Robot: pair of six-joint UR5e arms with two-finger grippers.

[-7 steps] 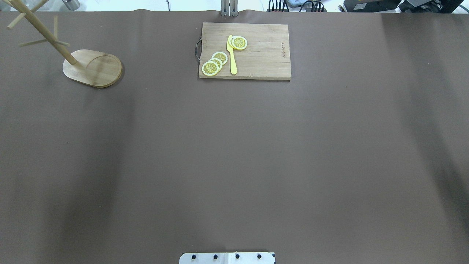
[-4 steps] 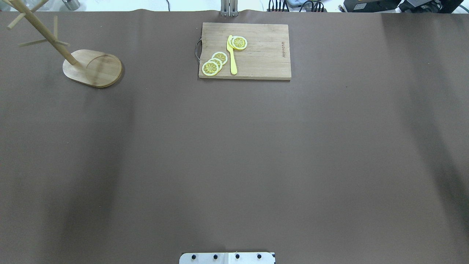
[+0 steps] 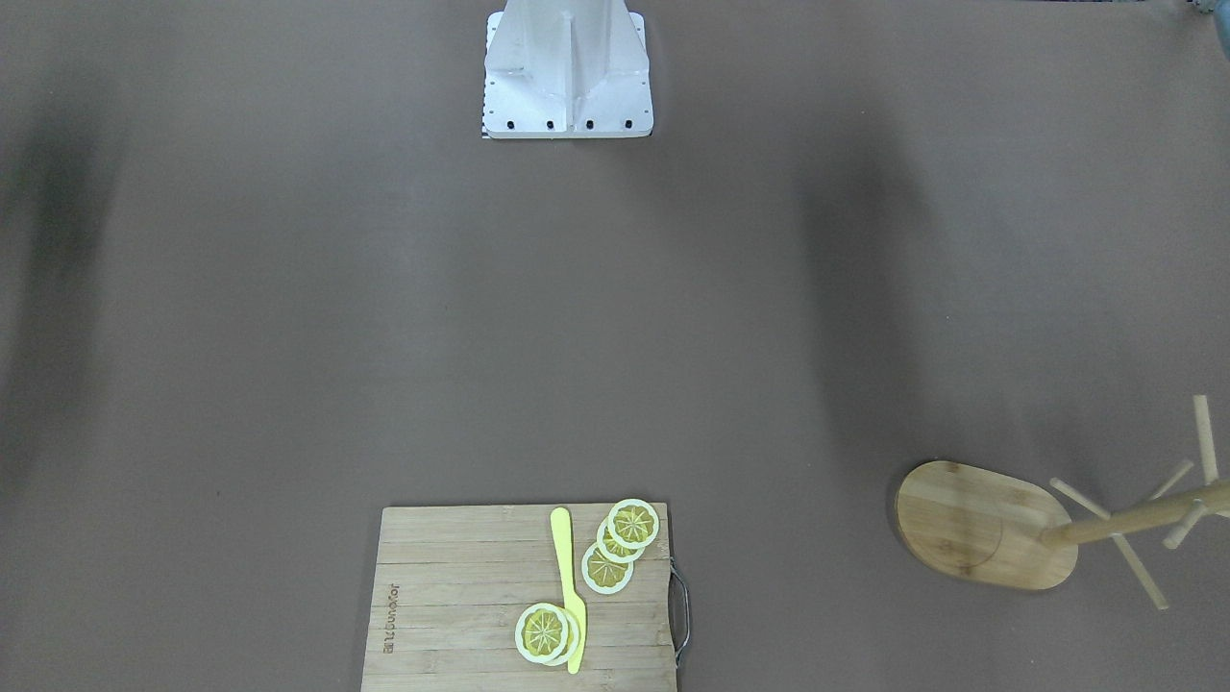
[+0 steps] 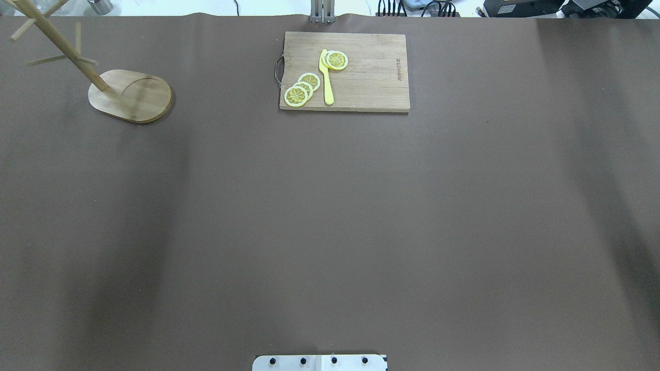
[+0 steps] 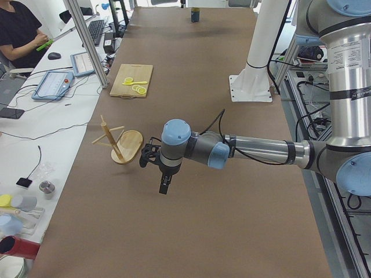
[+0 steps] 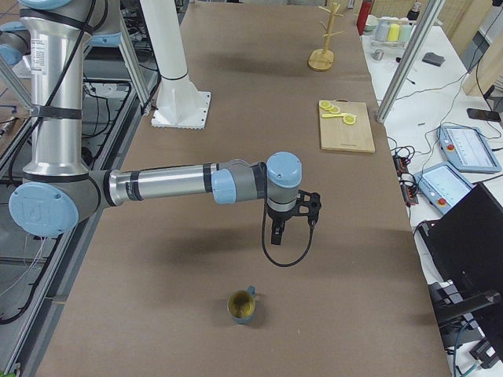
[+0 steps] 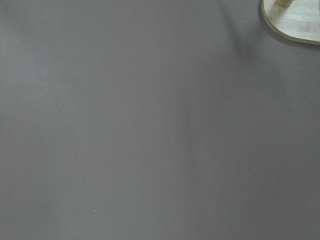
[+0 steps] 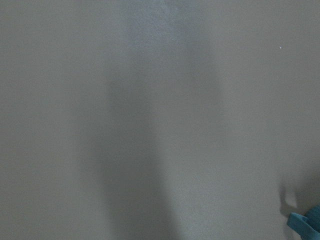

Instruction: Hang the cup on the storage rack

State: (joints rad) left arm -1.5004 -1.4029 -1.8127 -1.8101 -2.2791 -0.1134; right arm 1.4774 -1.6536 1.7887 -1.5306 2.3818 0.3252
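The left gripper (image 5: pixel 165 186) is pointing its fingers down above the brown table (image 4: pixel 330 216), holding nothing that can be seen. It is showing only in the side view, so whether the fingers are spread or closed cannot be told. The right gripper (image 6: pixel 275 235) is hanging the same way over the table, fingers downward, with a black cable looping beneath its wrist. Its opening cannot be told either.

The left arm is reaching out level from the robot's side, with its gripper near the rack (image 5: pixel 119 145) but not touching it. The left wrist camera is catching only the rounded edge of the rack's base (image 7: pixel 295 22) in its upper right corner.

The cup (image 6: pixel 240 306) is standing upright on the table at the robot's right end, its yellow inside showing. It is apart from the right gripper, which is hovering above and beyond it. A blue edge (image 8: pixel 306 223) is peeking into the lower right corner of the right wrist view.

The rack (image 4: pixel 129 95) is standing at the far left of the table, well apart from the cup. A cutting board (image 4: pixel 344 72) is lying at the middle of the far edge, carrying lemon slices (image 4: pixel 302 88) and a yellow knife (image 4: pixel 326 77).
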